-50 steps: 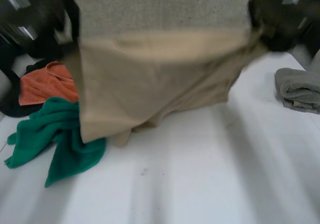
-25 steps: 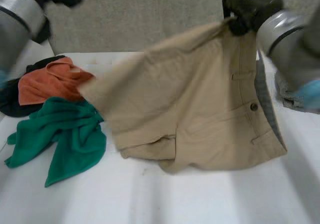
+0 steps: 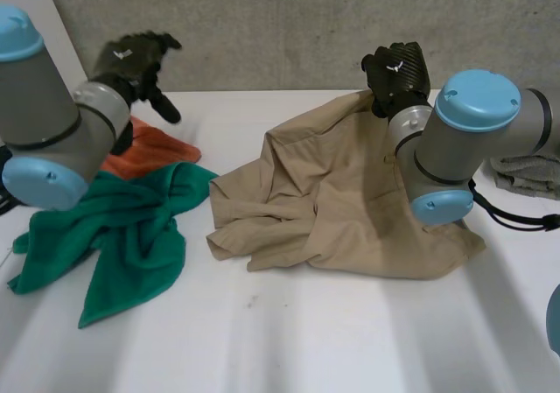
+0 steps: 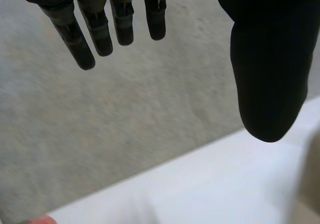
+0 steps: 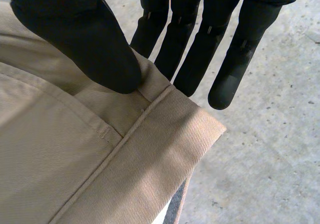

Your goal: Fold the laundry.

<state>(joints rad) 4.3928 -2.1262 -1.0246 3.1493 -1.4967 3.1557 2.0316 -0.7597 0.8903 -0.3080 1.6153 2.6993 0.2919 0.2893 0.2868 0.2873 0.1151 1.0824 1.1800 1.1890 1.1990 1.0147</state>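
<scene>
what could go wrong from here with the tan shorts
1. The right hand pinches only one corner of the tan shorts between thumb and fingers; a hard pull might slip it free.
2. The left hand is open and off the shorts, so the crumpled cloth may bunch further if dragged one-handed.
3. Their edge lies close beside the green towel, which could get dragged along.

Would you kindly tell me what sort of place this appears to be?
Probably a robotics lab bench for laundry folding: a white table against a plain grey wall, two robot arms, and loose clothes such as tan shorts and a green cloth.
</scene>
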